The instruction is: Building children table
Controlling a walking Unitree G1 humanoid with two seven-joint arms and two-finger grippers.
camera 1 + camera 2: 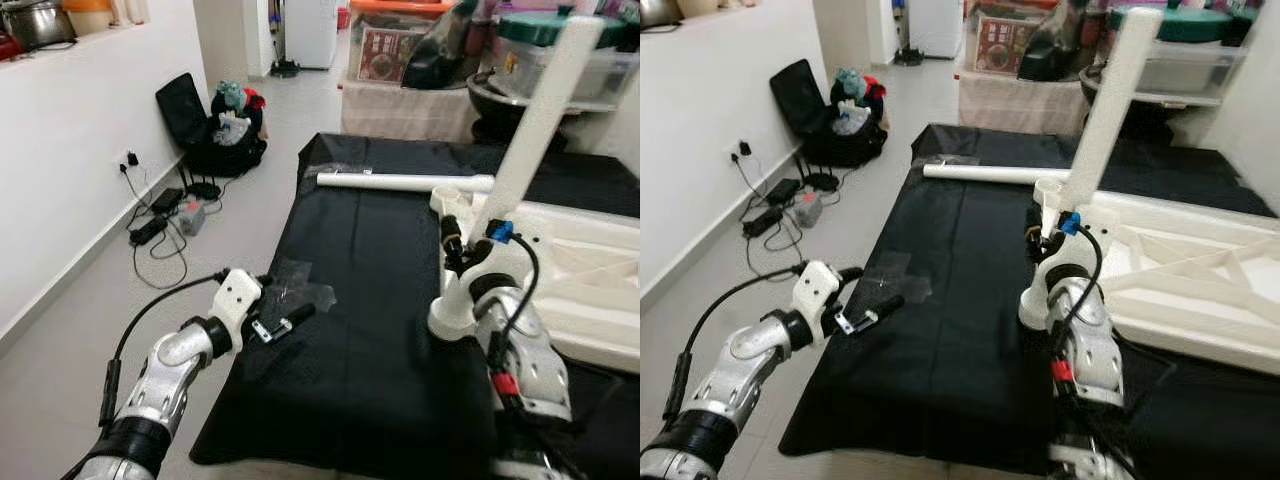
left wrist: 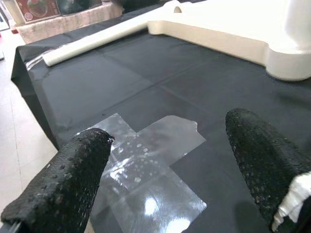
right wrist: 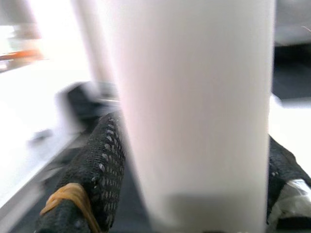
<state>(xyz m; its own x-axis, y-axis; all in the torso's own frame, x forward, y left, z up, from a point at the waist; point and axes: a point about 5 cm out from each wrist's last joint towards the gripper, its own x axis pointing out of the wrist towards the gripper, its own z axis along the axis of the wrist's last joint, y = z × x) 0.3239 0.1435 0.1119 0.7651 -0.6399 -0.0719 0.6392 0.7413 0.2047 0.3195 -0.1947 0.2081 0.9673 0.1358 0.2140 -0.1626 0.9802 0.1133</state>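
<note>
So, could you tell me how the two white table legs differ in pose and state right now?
The standing leg rises tilted from the upturned tabletop, gripped near its base by the right gripper. The loose leg lies flat on the black cloth, with no gripper on it. Both are plain white tubes.

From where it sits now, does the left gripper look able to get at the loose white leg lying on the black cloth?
Probably yes. The left gripper hovers open over the black cloth, and only bare cloth and clear tape lie between it and the loose white leg, though it lies well ahead.
</note>
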